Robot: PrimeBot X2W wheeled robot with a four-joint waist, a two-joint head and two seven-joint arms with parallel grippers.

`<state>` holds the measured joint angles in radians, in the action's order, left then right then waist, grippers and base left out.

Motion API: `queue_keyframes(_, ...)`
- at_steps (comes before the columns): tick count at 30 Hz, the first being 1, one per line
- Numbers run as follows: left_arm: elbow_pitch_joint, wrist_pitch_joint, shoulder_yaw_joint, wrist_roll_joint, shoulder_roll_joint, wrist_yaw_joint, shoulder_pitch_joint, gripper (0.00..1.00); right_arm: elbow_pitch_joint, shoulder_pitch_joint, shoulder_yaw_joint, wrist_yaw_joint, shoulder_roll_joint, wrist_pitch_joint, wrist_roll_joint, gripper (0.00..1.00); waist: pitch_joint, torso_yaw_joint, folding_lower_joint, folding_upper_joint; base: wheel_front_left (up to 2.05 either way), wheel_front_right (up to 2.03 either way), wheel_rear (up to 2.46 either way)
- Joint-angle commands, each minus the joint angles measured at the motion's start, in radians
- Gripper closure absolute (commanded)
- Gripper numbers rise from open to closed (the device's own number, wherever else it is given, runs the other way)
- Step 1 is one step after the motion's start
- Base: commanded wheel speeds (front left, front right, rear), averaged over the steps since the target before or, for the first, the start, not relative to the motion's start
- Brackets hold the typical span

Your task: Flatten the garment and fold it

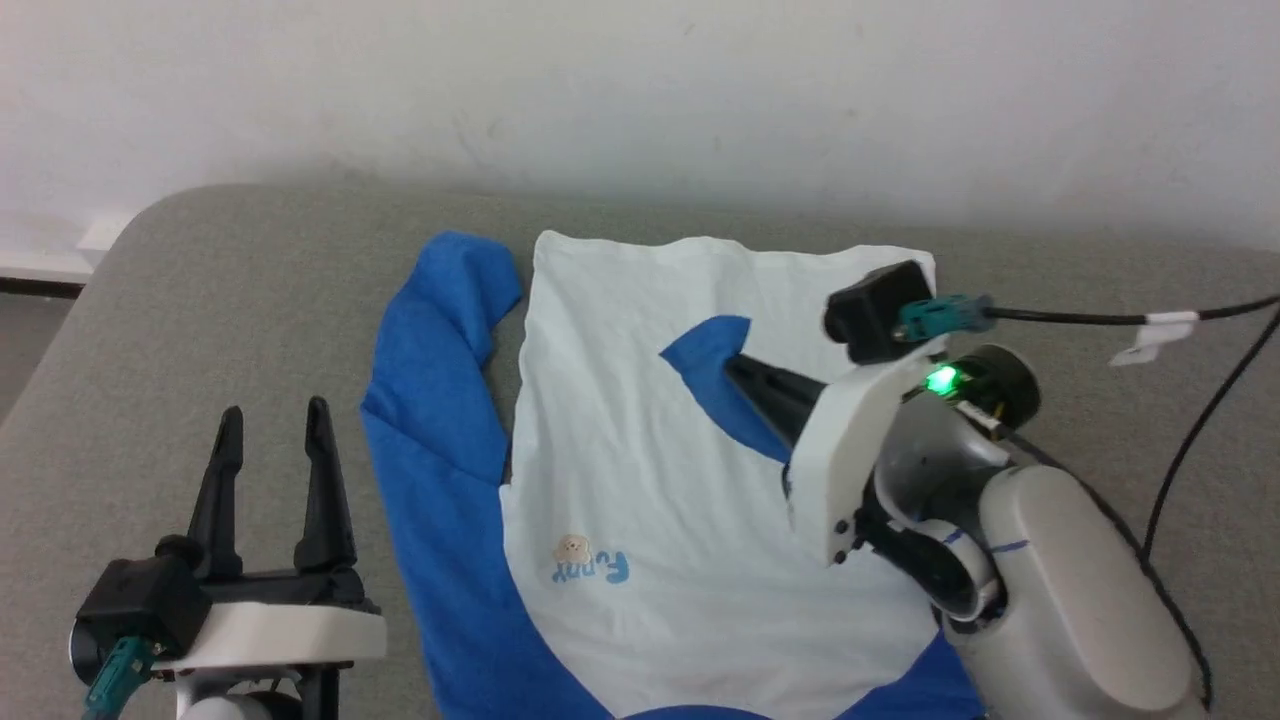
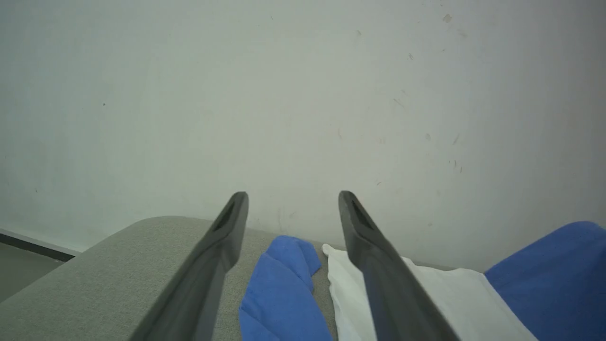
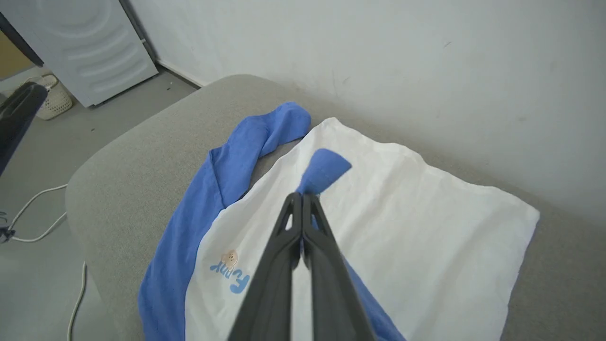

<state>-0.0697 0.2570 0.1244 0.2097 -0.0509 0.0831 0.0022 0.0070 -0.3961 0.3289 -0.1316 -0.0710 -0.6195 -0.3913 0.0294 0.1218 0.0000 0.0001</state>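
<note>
While the right claw (image 3: pixel 302 198) clamps the garment (image 1: pixel 650 480) by a blue sleeve (image 3: pixel 326 170), left claw (image 1: pixel 275 410) spread apart

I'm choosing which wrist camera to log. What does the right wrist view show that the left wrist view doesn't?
Right wrist view, not the left: the right hand shut on a blue sleeve, the chest lettering, a white appliance and a basket. Left wrist view, not the right: the left hand seen open, holding nothing. Both: the shirt, the grey cushion and the wall.
</note>
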Motion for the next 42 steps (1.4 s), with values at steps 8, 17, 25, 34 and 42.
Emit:
queue_keyframes(8,0.011,0.005,-0.014,0.001,0.001,0.007,-0.007,0.0,0.207,-0.074,0.2,0.001,0.019,0.07,-0.045,1.0,0.041,0.116,0.0,-0.0001,0.0,0.0,0.0)
queue_keyframes(17,0.014,0.005,-0.014,0.013,0.001,-0.003,-0.006,0.0,0.33,-0.101,0.337,0.001,0.02,0.079,-0.164,0.0,0.061,0.125,0.0,-0.0001,0.0,0.0,0.0)
queue_keyframes(25,0.017,0.005,0.0,0.003,0.001,-0.001,-0.016,0.0,0.231,-0.124,0.059,0.001,0.005,0.241,-0.21,0.0,0.043,0.08,0.0,-0.0001,0.0,0.0,0.0)
queue_keyframes(34,0.027,0.005,0.015,0.004,0.001,0.005,-0.008,0.0,0.094,0.07,-0.495,0.001,0.011,0.395,-0.081,0.0,0.021,0.037,0.0,-0.0001,0.0,0.0,0.0)
queue_keyframes(42,0.064,0.005,0.001,0.027,0.001,0.0,-0.005,0.0,0.034,0.264,-0.679,0.001,0.02,0.413,-0.044,0.0,0.003,0.02,0.0,-0.0001,0.0,0.0,0.0)
